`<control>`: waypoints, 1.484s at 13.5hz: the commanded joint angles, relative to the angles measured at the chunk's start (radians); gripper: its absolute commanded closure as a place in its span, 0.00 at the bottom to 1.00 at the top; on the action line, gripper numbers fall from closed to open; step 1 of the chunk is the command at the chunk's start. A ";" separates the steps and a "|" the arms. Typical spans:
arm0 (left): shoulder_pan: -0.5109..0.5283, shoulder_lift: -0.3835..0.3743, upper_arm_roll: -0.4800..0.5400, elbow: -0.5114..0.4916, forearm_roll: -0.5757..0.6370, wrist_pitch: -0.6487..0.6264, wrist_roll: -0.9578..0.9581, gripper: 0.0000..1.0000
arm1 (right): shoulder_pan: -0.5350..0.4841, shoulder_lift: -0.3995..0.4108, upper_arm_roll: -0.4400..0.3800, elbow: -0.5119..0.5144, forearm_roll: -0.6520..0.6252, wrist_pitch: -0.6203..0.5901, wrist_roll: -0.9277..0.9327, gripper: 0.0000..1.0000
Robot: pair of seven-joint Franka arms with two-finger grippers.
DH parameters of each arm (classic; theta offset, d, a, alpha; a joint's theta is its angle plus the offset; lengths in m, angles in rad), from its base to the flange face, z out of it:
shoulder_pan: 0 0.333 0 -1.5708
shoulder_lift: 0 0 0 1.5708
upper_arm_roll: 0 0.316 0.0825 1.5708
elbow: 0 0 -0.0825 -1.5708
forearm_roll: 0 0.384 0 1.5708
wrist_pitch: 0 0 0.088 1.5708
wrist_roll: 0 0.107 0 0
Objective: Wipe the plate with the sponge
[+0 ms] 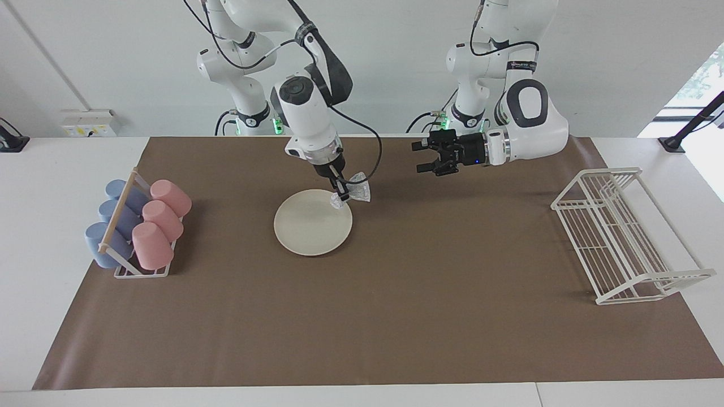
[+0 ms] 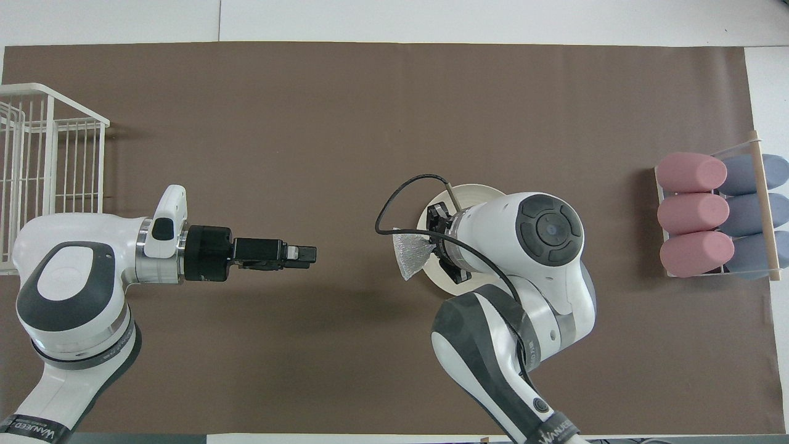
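Right pincer (image 1: 340,191): clamping the sponge (image 1: 357,191), which is hanging over the plate's left edge
Plate (image 1: 308,229): lying flat on the brown surface (image 1: 396,316)
Left pincer (image 1: 425,158): gaping wide, gripping nothing, hovering over bare surface beside the sponge

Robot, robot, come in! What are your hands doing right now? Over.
Right gripper shut on sponge, at plate rim. Left gripper open, up over the mat, moving. Nothing in the way.
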 commanded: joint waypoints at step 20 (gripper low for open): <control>0.144 -0.002 -0.011 0.145 0.697 0.006 -0.329 0.00 | -0.180 0.118 0.012 -0.125 -0.015 0.116 -0.387 1.00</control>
